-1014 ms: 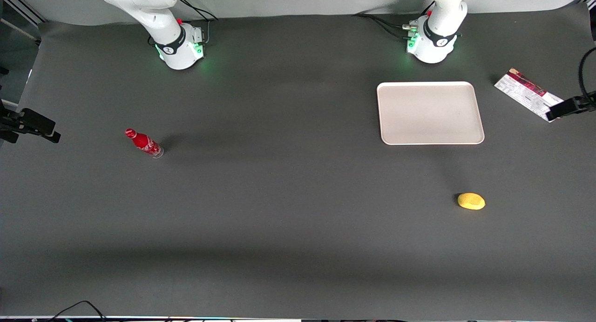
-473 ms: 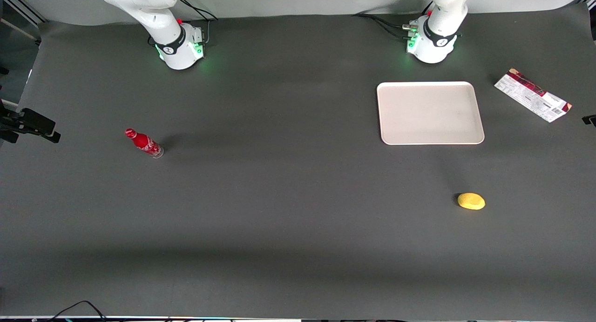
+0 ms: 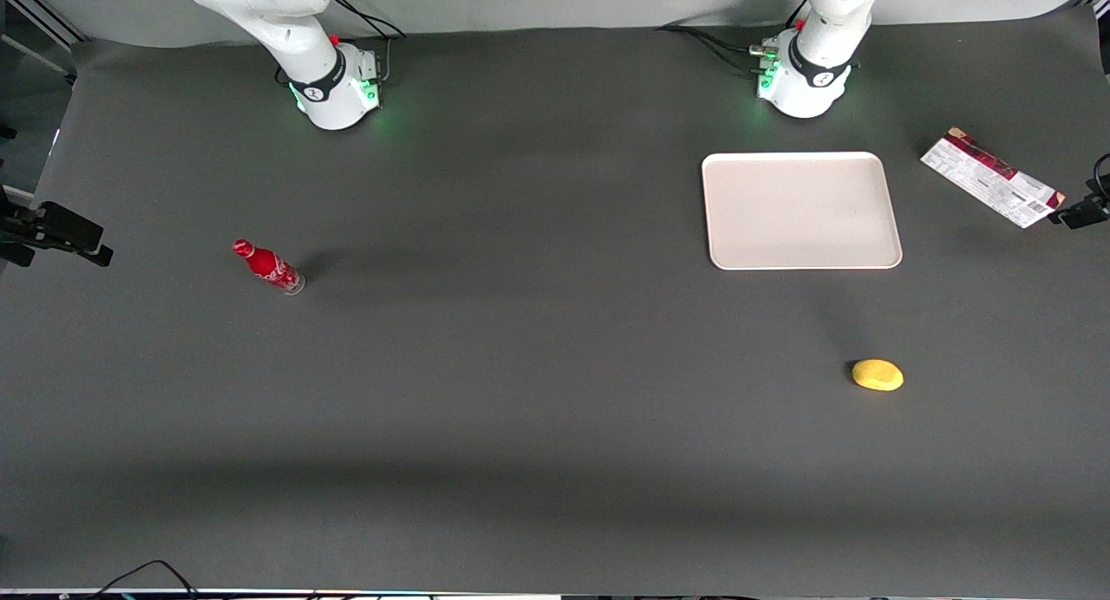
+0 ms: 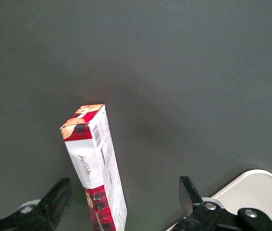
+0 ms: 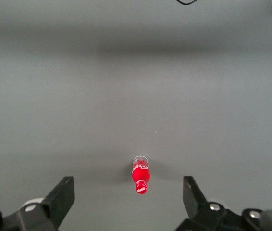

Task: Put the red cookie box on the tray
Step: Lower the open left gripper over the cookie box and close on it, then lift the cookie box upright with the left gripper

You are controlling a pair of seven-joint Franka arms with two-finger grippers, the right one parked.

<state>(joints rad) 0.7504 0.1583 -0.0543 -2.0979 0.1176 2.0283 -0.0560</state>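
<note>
The red cookie box (image 3: 990,178) is standing on its long narrow side on the dark table mat (image 3: 538,392), white printed face to the side, out at the working arm's end of the table and angled against the tray's edges. The tray (image 3: 893,236) is sitting beside it, apart from it, with a bare strip of mat between them, just in front of the working arm's base (image 3: 802,80). Nothing is on the tray yet.

The left gripper (image 4: 121,204) is hanging over the box, fingers spread wide, nothing between them but air and carton below. In the wrist view the box (image 4: 95,168) is running lengthwise up through the gap, closer to one finger (image 4: 54,202) than the other (image 4: 189,195), and a corner of the tray (image 4: 256,190) is peeking in alongside. In the front view only a dark tip of the gripper (image 3: 1082,211) is poking in at the frame edge, just by the box's nearer end.

That wide opening looks deliberate: the fingers are straddling the carton's narrow width, the only way such a long, thin box will fit. By my read it is lining up, with no contact yet, and needs centring before closing.

Elsewhere, a small red cola bottle (image 3: 268,267) is standing toward the parked arm's end, and a yellow lemon-like fruit (image 3: 878,375) is lying nearer the front camera than the tray. Neither is in the way.
</note>
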